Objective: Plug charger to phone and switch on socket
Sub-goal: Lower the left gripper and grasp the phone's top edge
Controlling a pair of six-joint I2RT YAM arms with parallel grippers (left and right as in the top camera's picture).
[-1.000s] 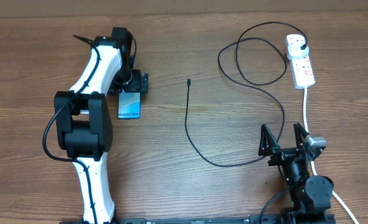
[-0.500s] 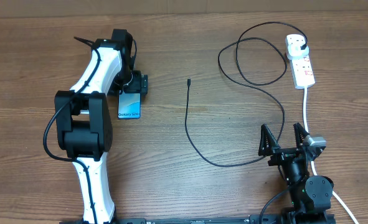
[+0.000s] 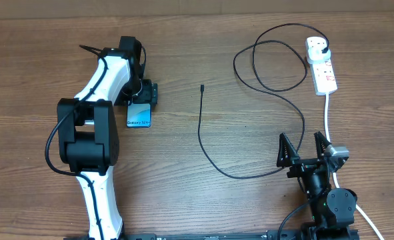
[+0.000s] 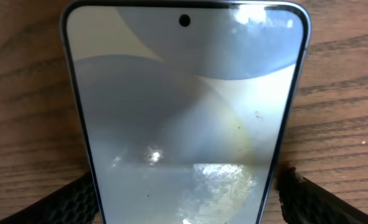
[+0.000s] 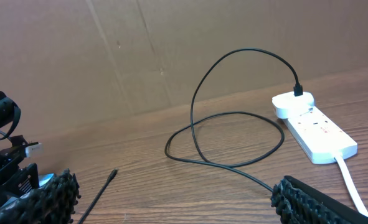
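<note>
Clamping phone (image 4: 184, 124), left claw (image 3: 141, 100); charger (image 3: 200, 137) socketed.

A small white rectangular power strip (image 5: 317, 130) lies on the brown wooden surface (image 5: 140, 155). A long thin black cable (image 5: 253, 50) rises from its far end, loops, then trails left. The right pincer (image 5: 174, 193) gapes wide.

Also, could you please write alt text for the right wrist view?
A white power strip lies on a wooden table, a black plug in its far end and thin black cable looping left. The connector tip lies free near the open left gripper.
</note>
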